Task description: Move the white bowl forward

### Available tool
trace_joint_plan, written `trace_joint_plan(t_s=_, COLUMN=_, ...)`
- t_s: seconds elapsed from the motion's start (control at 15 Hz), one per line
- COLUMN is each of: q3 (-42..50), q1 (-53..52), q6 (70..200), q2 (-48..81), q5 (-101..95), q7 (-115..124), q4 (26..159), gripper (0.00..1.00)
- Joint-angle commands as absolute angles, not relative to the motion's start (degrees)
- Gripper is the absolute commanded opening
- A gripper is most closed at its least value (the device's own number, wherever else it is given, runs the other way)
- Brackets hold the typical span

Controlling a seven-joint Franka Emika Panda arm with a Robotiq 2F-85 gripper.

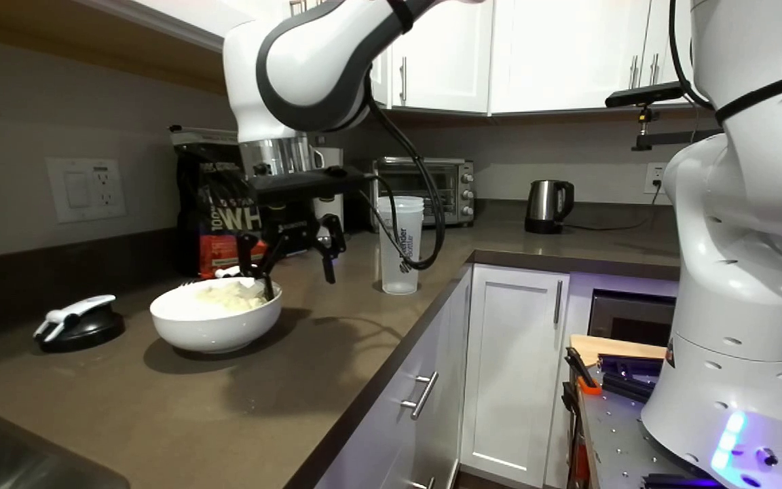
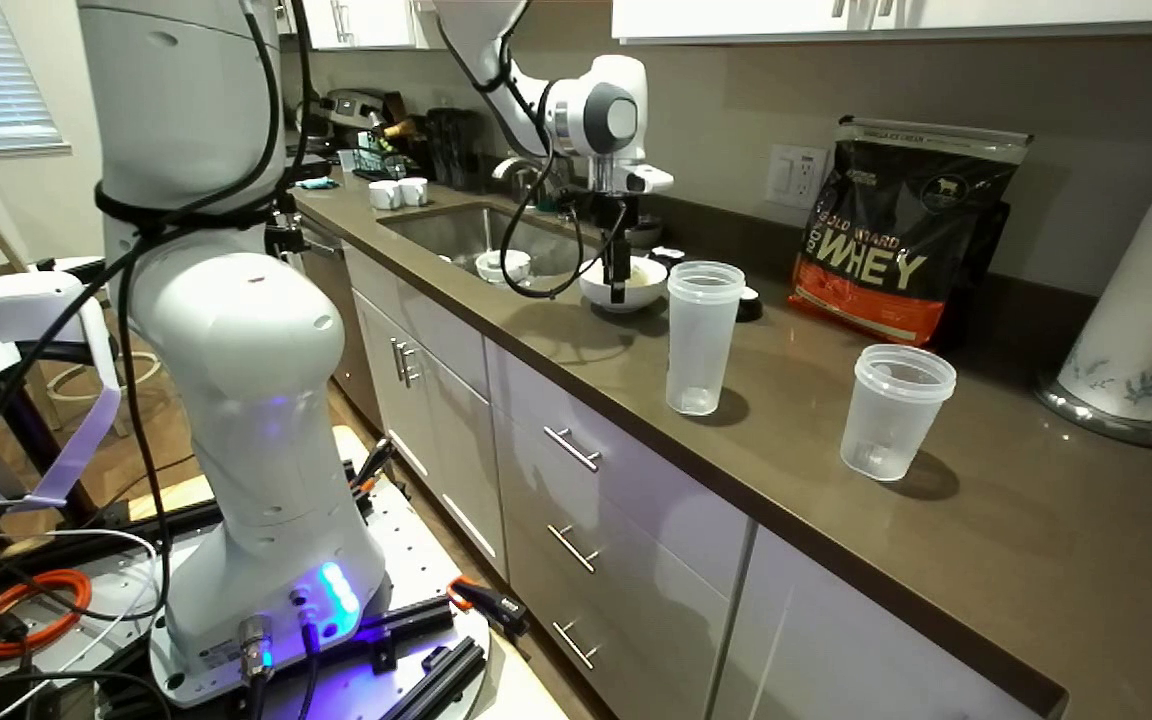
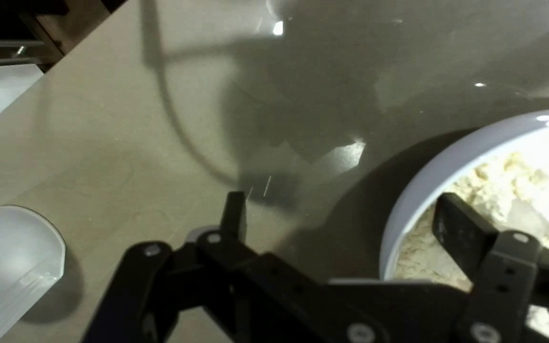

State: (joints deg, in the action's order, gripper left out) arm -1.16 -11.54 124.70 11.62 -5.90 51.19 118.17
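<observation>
The white bowl (image 1: 211,333) stands upright on the brown counter and holds pale, crumbly food. It also shows in an exterior view (image 2: 648,290), partly behind the gripper, and at the right of the wrist view (image 3: 402,212), cut off by the frame edge. My gripper (image 1: 299,285) is open, with its fingers pointing down. In the wrist view the gripper (image 3: 341,197) straddles the bowl's near wall. One finger is over the inside of the bowl, the other outside it above the counter. Neither finger visibly presses on the wall. The gripper (image 2: 618,290) hides part of the bowl.
A clear shaker bottle (image 1: 401,251) stands near the counter's front edge, close to the gripper. A black-and-white lid (image 1: 82,324) lies beside the bowl. A whey bag (image 2: 896,235) stands by the wall. A clear cup (image 2: 896,412) and a sink (image 2: 416,222) are farther along the counter.
</observation>
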Motion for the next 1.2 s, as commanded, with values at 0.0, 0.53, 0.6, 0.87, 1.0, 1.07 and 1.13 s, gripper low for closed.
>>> trace_joint_plan(t_s=0.0, q3=-2.09, q1=-11.24, q6=124.96, q2=8.36, q5=-6.57, q7=53.04, q4=121.98, gripper=1.00)
trace_joint_plan(t_s=0.53, q3=-3.11, q1=-11.01, q6=124.80, q2=5.76, q5=-6.46, q7=52.93, q4=125.21, gripper=1.00)
trace_joint_plan(t_s=0.6, q3=-3.20, q1=-10.99, q6=124.63, q2=5.47, q5=-6.52, q7=52.98, q4=125.54, gripper=1.00)
trace_joint_plan(t_s=0.87, q3=-3.45, q1=-10.82, q6=124.67, q2=4.19, q5=-6.51, q7=53.11, q4=127.25, gripper=1.00)
trace_joint_plan(t_s=1.0, q3=-3.56, q1=-10.71, q6=124.68, q2=3.45, q5=-6.43, q7=53.14, q4=128.14, gripper=1.00)
trace_joint_plan(t_s=1.07, q3=-3.61, q1=-10.66, q6=124.70, q2=3.09, q5=-6.43, q7=53.21, q4=128.61, gripper=1.00)
trace_joint_plan(t_s=1.13, q3=-3.67, q1=-10.60, q6=124.74, q2=2.74, q5=-6.38, q7=53.27, q4=129.12, gripper=1.00)
